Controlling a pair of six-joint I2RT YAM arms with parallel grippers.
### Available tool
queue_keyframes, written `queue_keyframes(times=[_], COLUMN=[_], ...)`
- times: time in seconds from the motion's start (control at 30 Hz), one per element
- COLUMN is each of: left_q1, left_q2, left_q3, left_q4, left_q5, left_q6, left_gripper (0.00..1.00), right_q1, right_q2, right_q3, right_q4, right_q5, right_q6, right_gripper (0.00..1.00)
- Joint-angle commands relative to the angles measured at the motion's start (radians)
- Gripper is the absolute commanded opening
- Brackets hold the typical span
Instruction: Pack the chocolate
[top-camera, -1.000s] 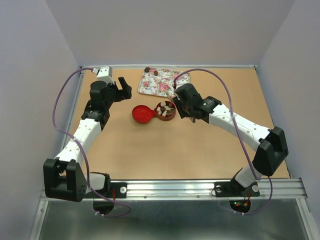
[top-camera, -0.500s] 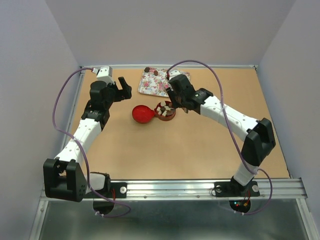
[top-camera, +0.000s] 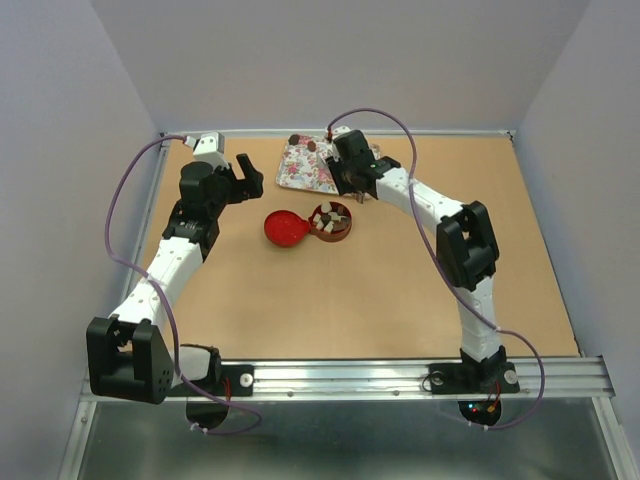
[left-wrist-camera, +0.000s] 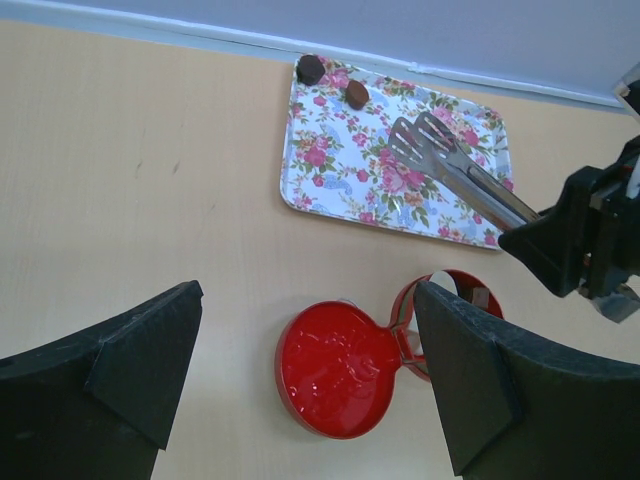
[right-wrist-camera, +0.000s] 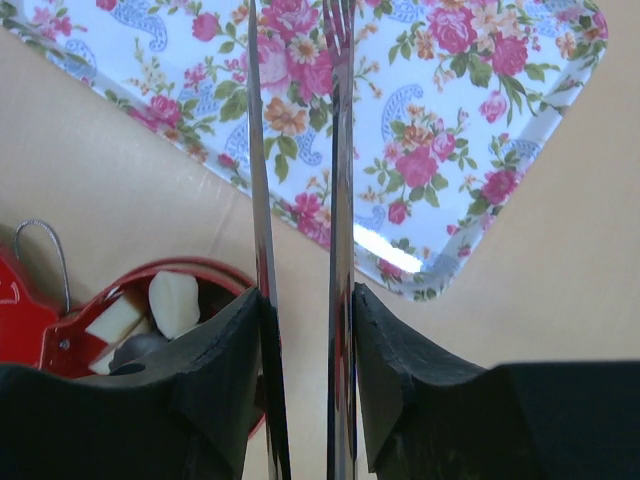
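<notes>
Right fingers (right-wrist-camera: 225, 370) grip tongs (right-wrist-camera: 341, 150) over tray (right-wrist-camera: 480, 120); tin (right-wrist-camera: 205, 268) holds chocolate (right-wrist-camera: 173, 303).

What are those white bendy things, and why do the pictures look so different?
They are two robot arms bolted to a table. One picture looks down from above; the other two come from little cameras on the wrists. On the table lie a flowered tray with two chocolates, a round red tin holding more pieces, and its lid. The right gripper squeezes long metal tongs that reach over the tray. The left gripper is open and holds nothing.
</notes>
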Motion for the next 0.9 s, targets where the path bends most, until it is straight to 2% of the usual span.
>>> queue_keyframes(times=[0.0,0.33,0.87], left_q1=[0.002,0.002,0.002], left_q2=[-0.026,-0.011,-0.006], left_q3=[0.050,0.055,0.049], left_q4=[0.035,0.036,0.047], left_q5=[0.000,0.003,0.013], left_q6=[0.001,0.003,0.000], left_gripper=[0.99,0.99,0.99], right_q1=[-0.011,-0.020,-0.028], right_q2=[0.056,0.194,0.317], right_q3=[0.117,0.237,0.357], right_q4=[0.081,0.085,0.084], right_q5=[-0.048,-0.035,0.007], right_q6=[-0.010,-0.022,-0.027], right_gripper=[0.45,0.45,0.45])
